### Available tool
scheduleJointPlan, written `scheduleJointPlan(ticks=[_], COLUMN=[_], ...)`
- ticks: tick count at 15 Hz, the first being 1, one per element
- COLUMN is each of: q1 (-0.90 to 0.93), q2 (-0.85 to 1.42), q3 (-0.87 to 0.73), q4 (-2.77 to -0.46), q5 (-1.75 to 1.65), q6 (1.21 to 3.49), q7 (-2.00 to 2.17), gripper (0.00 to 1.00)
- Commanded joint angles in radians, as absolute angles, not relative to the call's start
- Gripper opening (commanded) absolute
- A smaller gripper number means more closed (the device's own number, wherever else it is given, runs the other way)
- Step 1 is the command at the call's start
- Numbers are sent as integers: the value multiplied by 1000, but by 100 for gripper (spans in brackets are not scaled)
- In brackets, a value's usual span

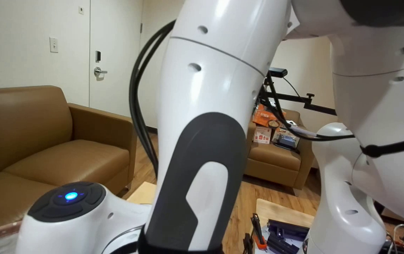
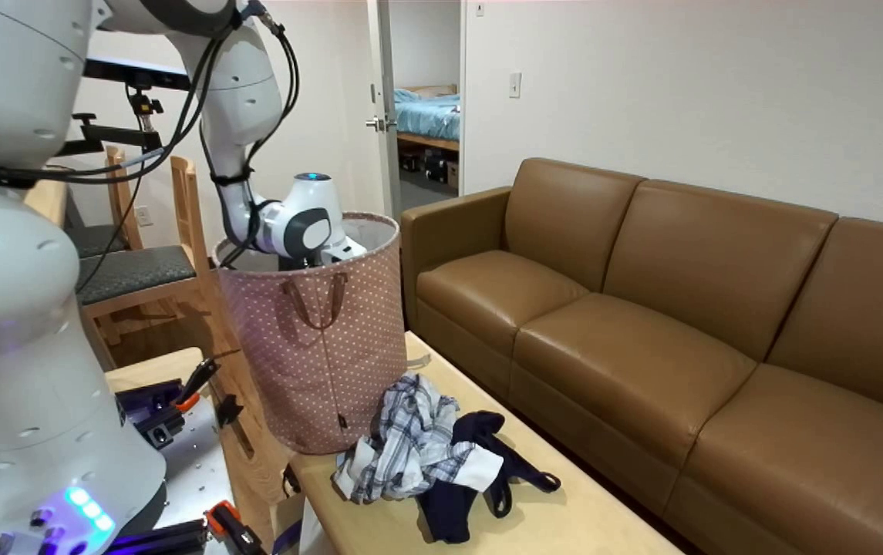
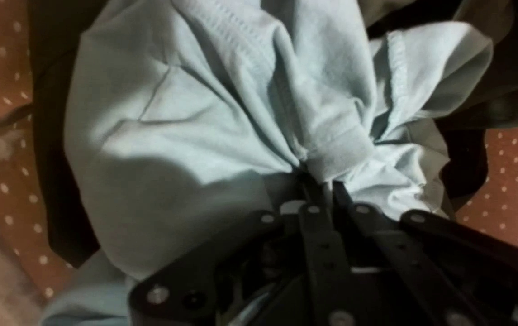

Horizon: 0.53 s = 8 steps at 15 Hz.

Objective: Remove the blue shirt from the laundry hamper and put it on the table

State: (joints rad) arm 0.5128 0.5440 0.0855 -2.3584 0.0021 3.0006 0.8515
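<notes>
The blue shirt [image 3: 159, 149] fills much of the wrist view as pale grey-blue cloth, bunched into folds. My gripper [image 3: 326, 183] is shut on a gathered fold of it. Other dark cloth lies around and beneath the shirt. The laundry hamper [image 2: 310, 347], pink with white dots and a white lining, stands upright at the table's far end. My wrist reaches down into its mouth, so the fingers and shirt are hidden in both exterior views. The hamper's rim [image 1: 0, 233] shows at an exterior view's lower left. The table [image 2: 588, 520] has a light wood top.
A plaid shirt [image 2: 410, 439] and a navy garment [image 2: 487, 455] lie on the table beside the hamper. A brown sofa [image 2: 611, 339] runs along the table's far side. A wooden chair [image 2: 148, 266] stands behind the arm. Tools [image 2: 163, 416] lie near the robot base.
</notes>
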Motion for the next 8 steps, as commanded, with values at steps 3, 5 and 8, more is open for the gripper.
scheduleJointPlan(ticks=[3, 5, 8], q1=[603, 682, 792], q2=[427, 361, 261], q3=[11, -63, -175], q4=[-2359, -2351, -2343], q5=[-15, -64, -173], q6=[3002, 2978, 2926], q7=[802, 817, 848], gripper=[2, 2, 2])
